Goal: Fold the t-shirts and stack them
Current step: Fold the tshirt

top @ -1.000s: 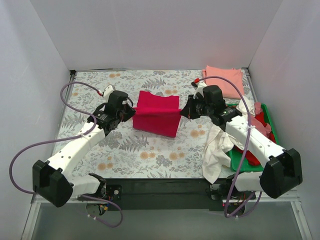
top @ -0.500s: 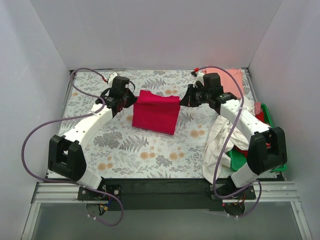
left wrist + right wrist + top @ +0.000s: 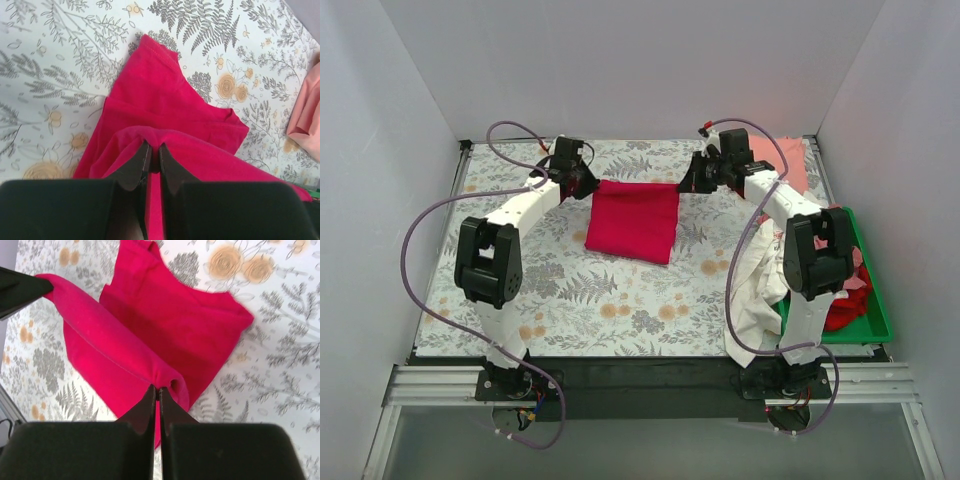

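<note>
Jaws of the left gripper [image 3: 582, 184] and right gripper [image 3: 688, 186] pinch the far corners of the crimson t-shirt [image 3: 632, 222] on the table [image 3: 570, 292].

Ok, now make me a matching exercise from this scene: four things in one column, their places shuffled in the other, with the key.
Things:
1. crimson t-shirt
2. salmon-pink t-shirt
3. white t-shirt
4. green tray

Places:
A. near right part of the table, crumpled
B. middle of the table, towards the far side
C. far right corner of the table
D. along the table's right edge, holding red cloth

Pairs: 1-B, 2-C, 3-A, 4-D
</note>
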Available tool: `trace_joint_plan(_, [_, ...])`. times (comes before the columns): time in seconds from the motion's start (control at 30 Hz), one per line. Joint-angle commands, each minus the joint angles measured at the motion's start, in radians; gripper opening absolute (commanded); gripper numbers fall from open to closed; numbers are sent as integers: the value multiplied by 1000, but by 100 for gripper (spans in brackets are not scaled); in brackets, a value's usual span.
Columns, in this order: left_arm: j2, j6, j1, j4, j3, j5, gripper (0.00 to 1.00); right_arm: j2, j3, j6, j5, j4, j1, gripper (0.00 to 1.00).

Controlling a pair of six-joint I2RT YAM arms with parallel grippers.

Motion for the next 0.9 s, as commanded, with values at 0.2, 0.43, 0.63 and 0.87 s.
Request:
trace_joint_plan(0.2, [225,99,70,-13,264,85,93,300,355,-30,-71,-20,-73,98])
trace_joint_plan(0.43, [120,85,71,-12,180,168,94,144,268,-94,37,-48,-55,98])
trace_joint_plan(0.63, [-128,31,71,50,-137,180,95,-113,-143,-83,139,77,-6,98])
trace_joint_plan(0.87, [-454,-57,70,123,-499,158,96,-303,-414,-8,249,168,56,98])
